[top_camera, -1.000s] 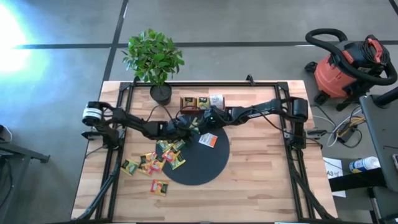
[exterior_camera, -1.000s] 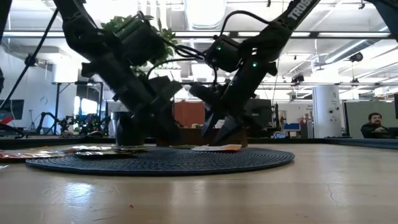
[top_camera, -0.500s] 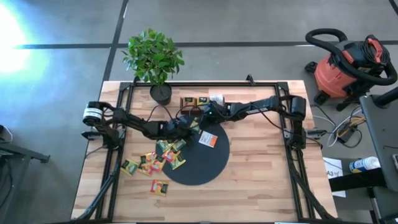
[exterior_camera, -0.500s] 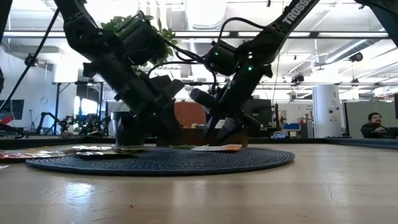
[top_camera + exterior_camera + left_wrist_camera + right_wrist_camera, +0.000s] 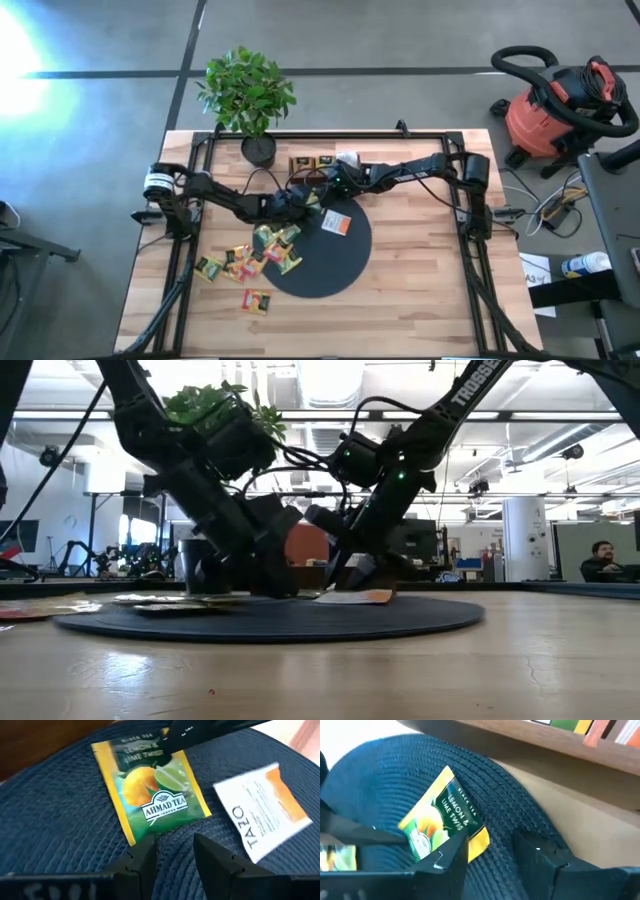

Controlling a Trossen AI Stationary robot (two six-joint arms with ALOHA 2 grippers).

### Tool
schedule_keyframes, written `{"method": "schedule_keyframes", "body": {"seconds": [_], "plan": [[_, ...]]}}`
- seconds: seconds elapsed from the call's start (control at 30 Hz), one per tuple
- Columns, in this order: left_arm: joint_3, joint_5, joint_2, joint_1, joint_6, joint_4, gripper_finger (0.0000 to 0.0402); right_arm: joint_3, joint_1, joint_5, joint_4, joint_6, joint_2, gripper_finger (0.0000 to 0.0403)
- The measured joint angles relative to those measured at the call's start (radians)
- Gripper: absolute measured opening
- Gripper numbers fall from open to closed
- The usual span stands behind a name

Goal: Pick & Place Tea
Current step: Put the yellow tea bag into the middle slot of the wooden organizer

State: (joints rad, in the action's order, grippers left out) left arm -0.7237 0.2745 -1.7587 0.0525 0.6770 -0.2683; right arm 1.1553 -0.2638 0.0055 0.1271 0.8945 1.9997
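**Two hands meet over one sachet at the mat's far edge**

Pale wood planks make up the surface [image 5: 420, 290], standing on a grey concrete floor with a red shop vacuum [image 5: 560, 105] off to one side. Beyond it lies an open workshop, where a person [image 5: 603, 560] sits far back. A potted plant [image 5: 247, 95] and a wooden tray [image 5: 322, 163] line the far edge, the black mat [image 5: 325, 265] lying in front of them.

Most tea sachets [image 5: 245, 265] are scattered over the mat's left edge and the wood beside it; a white-and-orange sachet [image 5: 336, 223] lies alone on the mat.

Left hand [image 5: 172, 852] and right hand [image 5: 487, 852] face each other over a green-and-yellow sachet [image 5: 152, 795] on the mat. Both stand slightly open, holding nothing; one right finger touches the sachet's edge.
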Motion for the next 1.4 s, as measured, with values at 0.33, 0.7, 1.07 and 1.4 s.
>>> {"method": "schedule_keyframes", "body": {"seconds": [0.33,0.7,1.07,1.4], "plan": [[-0.041,-0.019,-0.013,0.004,-0.039,0.003,0.0113,0.042,0.000,-0.001,-0.009,-0.054,-0.007,0.0129],[-0.042,-0.026,-0.024,0.010,-0.037,0.001,0.0113,0.058,0.004,-0.040,0.022,-0.079,-0.013,0.0095],[-0.042,-0.022,-0.025,0.012,-0.038,0.003,0.0113,0.055,0.006,-0.029,-0.039,-0.164,-0.014,0.0082],[-0.041,-0.019,-0.024,0.012,-0.038,0.006,0.0113,0.051,0.013,-0.114,-0.044,-0.270,-0.015,0.0064]]}}
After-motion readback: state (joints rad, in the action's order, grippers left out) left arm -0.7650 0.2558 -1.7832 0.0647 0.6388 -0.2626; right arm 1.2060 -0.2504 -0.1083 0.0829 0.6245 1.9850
